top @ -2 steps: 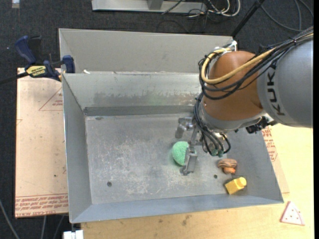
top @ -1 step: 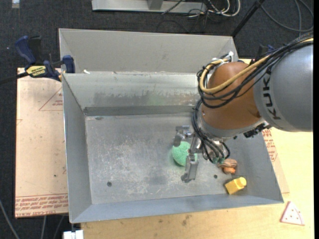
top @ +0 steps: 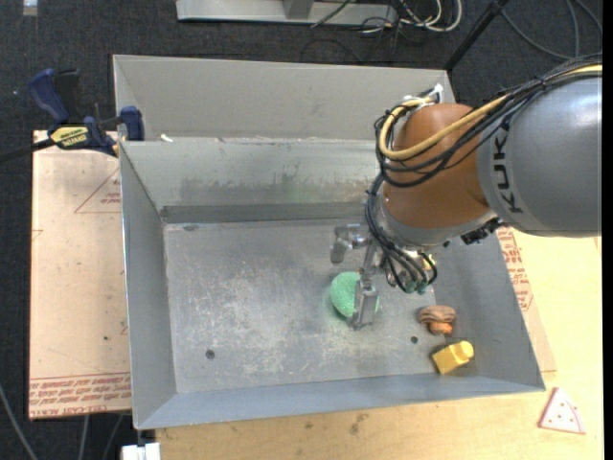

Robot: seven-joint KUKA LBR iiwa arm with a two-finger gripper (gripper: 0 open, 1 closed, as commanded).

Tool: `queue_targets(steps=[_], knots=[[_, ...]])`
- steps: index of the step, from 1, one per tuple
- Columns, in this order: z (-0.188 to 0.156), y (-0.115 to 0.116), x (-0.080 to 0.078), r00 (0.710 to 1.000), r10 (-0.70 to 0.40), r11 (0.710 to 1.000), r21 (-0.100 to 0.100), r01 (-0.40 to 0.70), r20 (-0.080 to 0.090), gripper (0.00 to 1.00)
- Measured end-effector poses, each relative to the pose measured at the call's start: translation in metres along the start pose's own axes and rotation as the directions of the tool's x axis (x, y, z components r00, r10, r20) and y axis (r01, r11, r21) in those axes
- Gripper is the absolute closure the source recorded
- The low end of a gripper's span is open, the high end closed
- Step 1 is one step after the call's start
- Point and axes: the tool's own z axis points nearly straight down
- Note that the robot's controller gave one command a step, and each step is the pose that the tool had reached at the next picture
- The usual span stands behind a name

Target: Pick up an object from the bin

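A KUKA arm reaches into a grey metal bin (top: 144, 286) from the right, its gripper (top: 352, 276) down near the floor at the middle of the bin, over a small green rounded lump (top: 341, 297). The two fingers stand spread wide, one toward the back wall and one toward the front, and nothing is clamped between them. The green lump lies on the bin floor just at the nearer finger, touching it or close to it, and partly inside the gap. Whether the farther finger is low enough to meet the lump cannot be told from this angle.

The step in hand looks like the approach for a grasp, with the pick itself not yet made. The next move, by this reading, calls for centring the gap on the lump, then closing and lifting; a lump sitting off to one side of the gap could be nudged away instead of caught.

A brown-and-orange thing (top: 437, 319) and a yellow block (top: 452, 356) lie apart toward the front right corner
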Motion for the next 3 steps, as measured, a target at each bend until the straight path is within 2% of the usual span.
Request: queue_targets(steps=[1, 2, 3], knots=[[0.013, -0.007, -0.001, 0.998, 0.065, 0.998, 0.000, -0.065, -0.001, 0.00], [0.046, -0.043, -0.021, 0.995, 0.102, 0.995, 0.000, -0.102, -0.003, 1.00], [0.046, -0.043, -0.021, 0.995, 0.102, 0.995, 0.000, -0.102, -0.003, 0.00]])
